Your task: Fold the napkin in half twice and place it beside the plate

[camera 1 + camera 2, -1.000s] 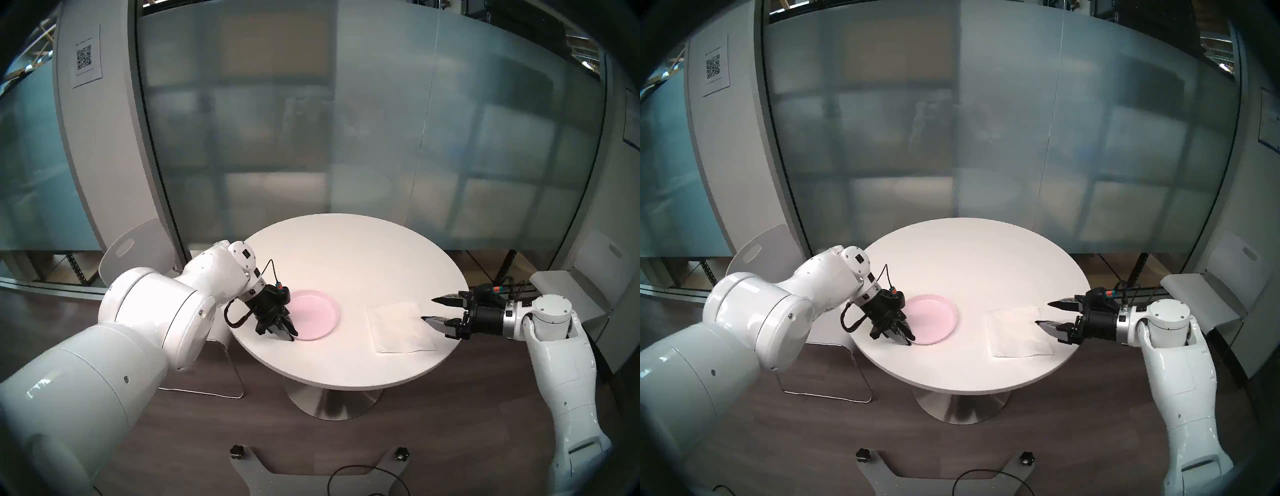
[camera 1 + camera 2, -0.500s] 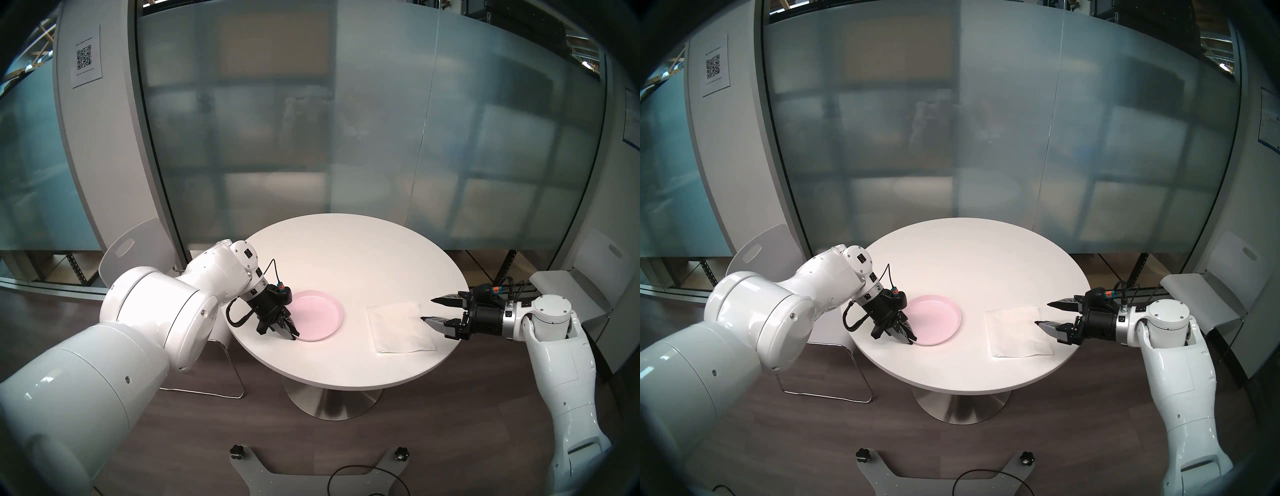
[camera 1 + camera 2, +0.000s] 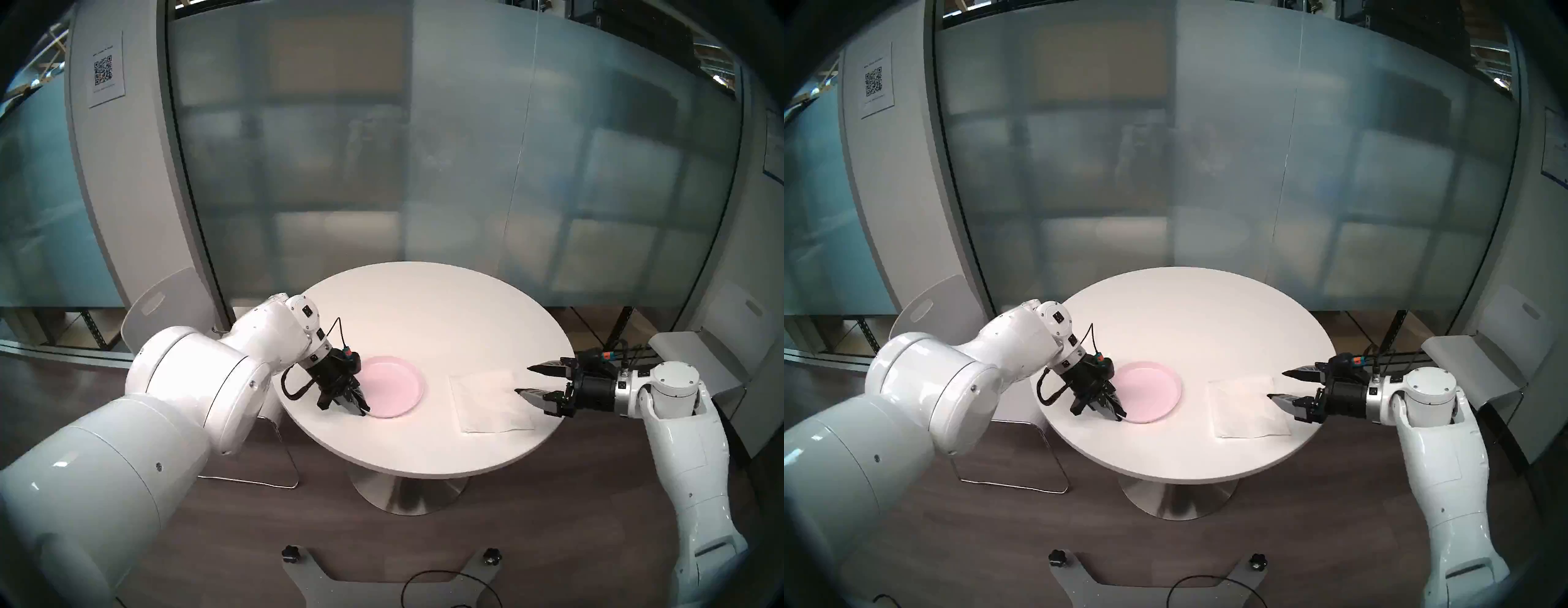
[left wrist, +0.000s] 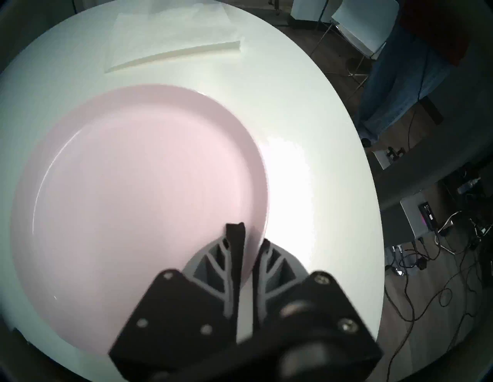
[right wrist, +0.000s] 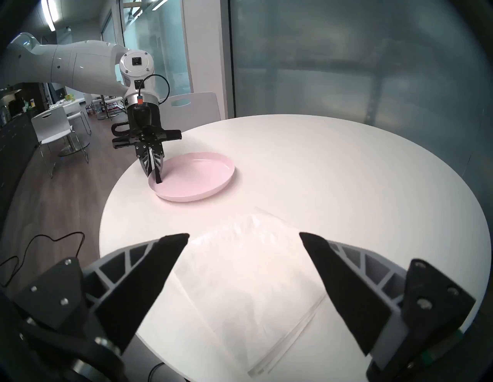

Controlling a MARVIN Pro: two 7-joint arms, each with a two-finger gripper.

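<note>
Shifted right, plate [image 3: 392,388] rim in left gripper [image 3: 362,408].

The far half of the round white table [image 3: 432,305] lies bare. Between the pale pink round plate [image 3: 396,388] and the flat white paper napkin [image 3: 488,401] runs an unobstructed strip. The left hand [image 3: 362,406] blocks the plate's near-left rim; the right hand [image 3: 524,380] overhangs the napkin's right edge.

My two head cameras are looking down from above on the round table [image 3: 424,322]. My left wrist camera is hanging close over the plate [image 4: 120,200]. My right wrist camera is looking low across the napkin [image 5: 248,282] toward that plate.
</note>
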